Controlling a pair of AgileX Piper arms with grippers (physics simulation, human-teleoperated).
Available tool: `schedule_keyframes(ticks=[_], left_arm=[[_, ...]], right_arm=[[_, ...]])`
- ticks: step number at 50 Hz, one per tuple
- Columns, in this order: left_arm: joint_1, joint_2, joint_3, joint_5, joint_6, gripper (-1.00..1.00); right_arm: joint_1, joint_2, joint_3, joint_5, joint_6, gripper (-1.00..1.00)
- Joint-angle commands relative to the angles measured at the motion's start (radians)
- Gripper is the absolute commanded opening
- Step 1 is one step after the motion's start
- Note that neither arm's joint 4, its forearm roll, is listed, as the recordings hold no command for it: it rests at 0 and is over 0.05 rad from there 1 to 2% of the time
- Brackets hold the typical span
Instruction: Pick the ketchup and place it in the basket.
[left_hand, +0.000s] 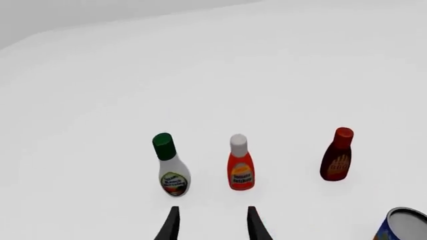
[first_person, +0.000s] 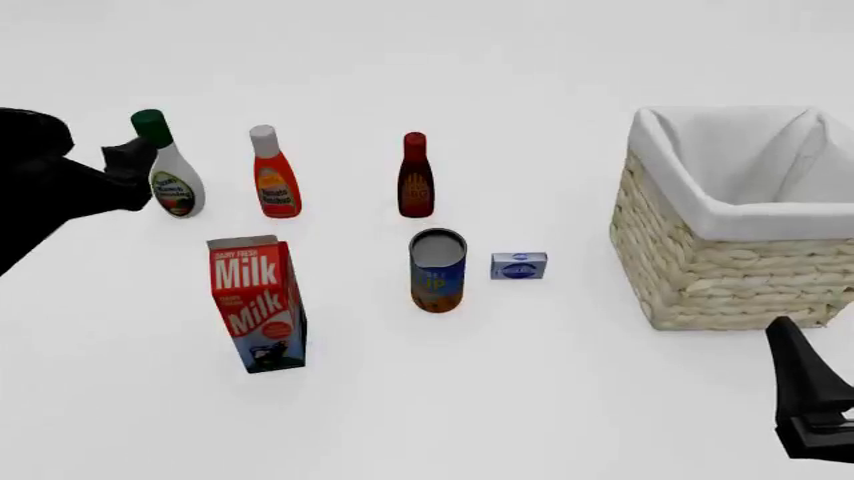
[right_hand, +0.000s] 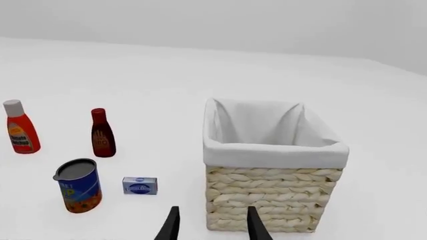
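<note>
The left gripper (left_hand: 211, 226) hangs with fingers spread and empty, just short of the ketchup (left_hand: 241, 164) and off to its left, so this looks like the approach before the grasp. The ketchup stands upright between a white bottle with a green cap (left_hand: 170, 165) and a dark red bottle (left_hand: 337, 155), apart from both, with more room on the dark bottle's side. Next the fingers likely need to move right and forward around its body without nudging the white bottle. The right gripper (right_hand: 212, 225), fingers also spread, waits near the basket (right_hand: 273, 205), well off beyond the dark bottle. A can (first_person: 438, 271), a small box (first_person: 518, 265) and a milk carton (first_person: 258, 317) stand nearer than the ketchup, below the carry path.
</note>
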Motion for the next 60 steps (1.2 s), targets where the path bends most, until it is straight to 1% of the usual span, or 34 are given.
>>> schedule_keyframes(ticks=[1, 3, 5, 7, 10, 12, 13, 19, 21, 26, 35, 46, 60], left_arm=[[0.001, 0.154, -0.117, 0.009, -0.02, 1.0], [0.003, 0.169, -0.129, 0.012, -0.026, 1.0], [0.003, 0.175, -0.127, -0.008, -0.006, 1.0], [0.0, 0.206, -0.14, -0.012, -0.008, 1.0], [-0.005, 0.233, -0.137, -0.052, 0.025, 1.0], [-0.001, 0.272, -0.154, -0.056, 0.019, 1.0], [0.002, 0.282, -0.156, -0.07, 0.031, 1.0], [0.007, 0.334, -0.211, -0.061, 0.031, 1.0], [0.009, 0.35, -0.232, -0.051, 0.029, 1.0], [0.008, 0.377, -0.264, -0.041, 0.031, 1.0], [-0.011, 0.426, -0.283, -0.065, 0.063, 1.0], [-0.029, 0.488, -0.333, -0.054, 0.059, 1.0], [-0.04, 0.591, -0.431, -0.028, 0.033, 1.0]], right_arm=[[0.001, 0.007, 0.0, -0.003, 0.0, 1.0], [0.001, 0.01, 0.0, -0.006, 0.0, 1.0], [-0.001, 0.012, 0.0, -0.007, 0.0, 1.0], [-0.002, 0.016, 0.0, -0.008, 0.0, 1.0], [0.0, 0.026, 0.0, -0.017, 0.003, 1.0], [-0.001, 0.039, 0.0, -0.027, 0.001, 1.0], [0.003, 0.039, 0.0, -0.027, -0.005, 1.0], [0.002, 0.039, 0.0, -0.025, -0.007, 1.0], [0.002, 0.053, 0.0, -0.038, -0.005, 1.0], [0.002, 0.046, 0.0, -0.03, -0.002, 1.0], [0.0, 0.054, 0.0, -0.035, -0.001, 1.0], [0.004, 0.074, 0.0, -0.052, -0.002, 1.0], [0.002, 0.082, 0.0, -0.059, -0.002, 1.0]])
